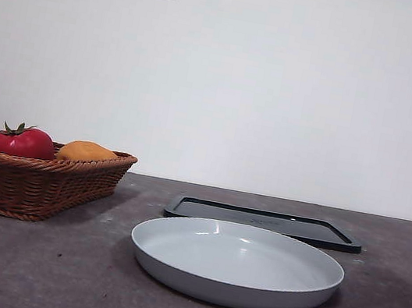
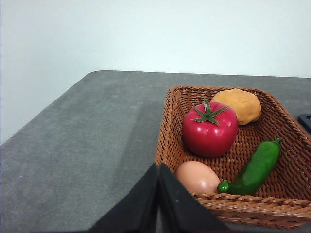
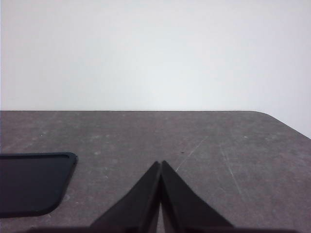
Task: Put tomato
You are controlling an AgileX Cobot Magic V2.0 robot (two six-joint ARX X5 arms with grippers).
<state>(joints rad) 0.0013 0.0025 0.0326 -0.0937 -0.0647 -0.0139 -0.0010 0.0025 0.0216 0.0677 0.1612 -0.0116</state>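
Wicker basket [image 1: 35,181] at your far left on the tabletop [image 1: 27,274]: it holds the tomato [image 2: 210,130], upright with stem up, touching the orange-yellow fruit [image 2: 239,105] behind it, with an egg [image 2: 197,177] and a green pepper [image 2: 255,166] nearer the rim. Your left gripper [image 2: 159,167] waits just outside that rim, jaws together, well placed to reach in. Centre: grey plate [image 1: 235,265], bare, probably where the tomato goes. Behind it, a black tray [image 1: 262,221]. Right: your right gripper [image 3: 160,165] idles over bare tabletop beside the tray, jaws together. Nothing is grasped yet.
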